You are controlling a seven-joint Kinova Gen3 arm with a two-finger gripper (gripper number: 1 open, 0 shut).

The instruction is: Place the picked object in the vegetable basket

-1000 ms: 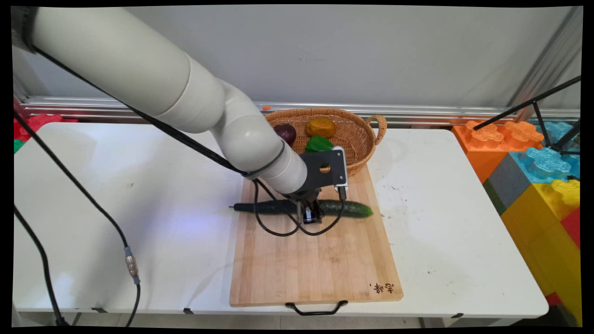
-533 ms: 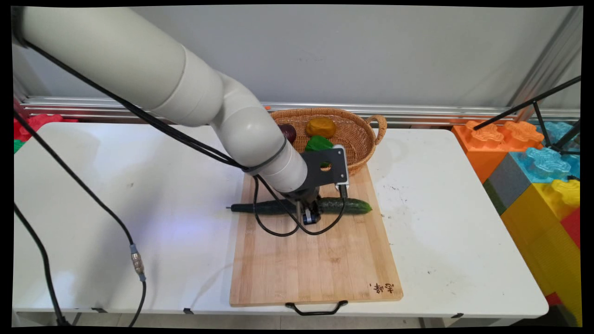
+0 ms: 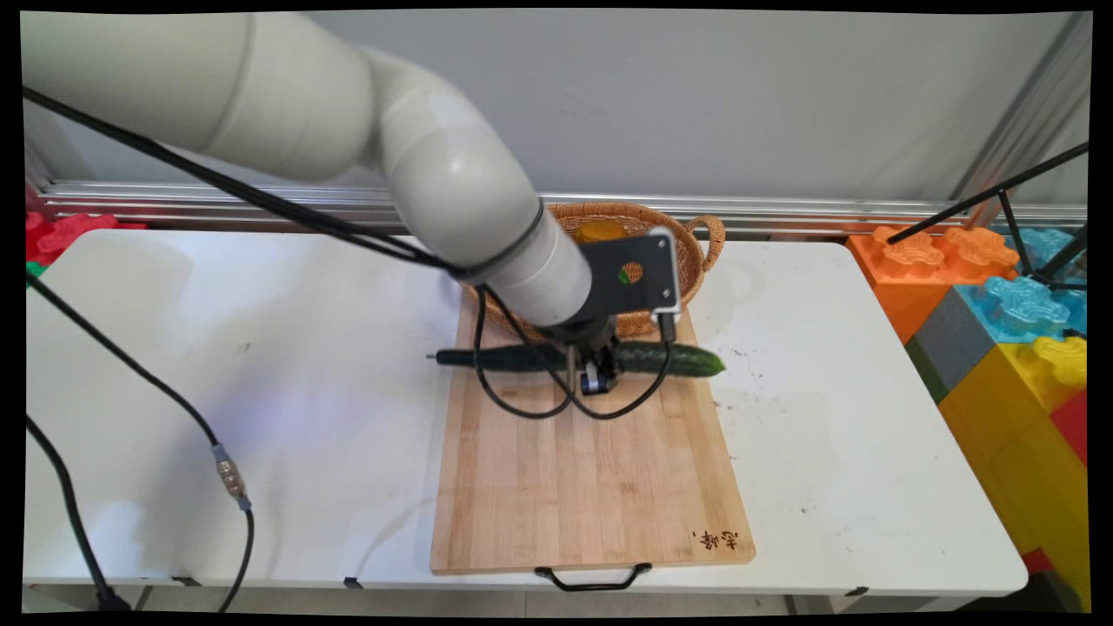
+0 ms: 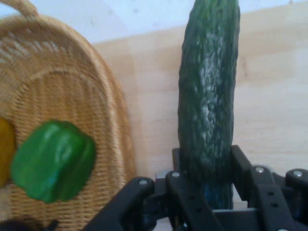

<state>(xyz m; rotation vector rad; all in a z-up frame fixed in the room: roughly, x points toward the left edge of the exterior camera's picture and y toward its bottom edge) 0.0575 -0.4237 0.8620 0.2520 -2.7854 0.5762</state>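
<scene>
Cucumber (image 4: pixel 209 96): dark green, bumpy skin. End effector (image 4: pixel 207 190): black. Cutting board (image 3: pixel 591 469): pale wood grain, dark stamp at one corner. Basket (image 4: pixel 57 86): tan woven wicker. Pepper (image 4: pixel 53 161): bright green. Surface (image 3: pixel 261 391): white. Blocks (image 3: pixel 1000 287): orange, blue, yellow, grey.

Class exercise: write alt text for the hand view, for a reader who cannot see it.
A black gripper is shut on a dark green cucumber over a wooden cutting board. To its left a wicker basket holds a green pepper.
</scene>
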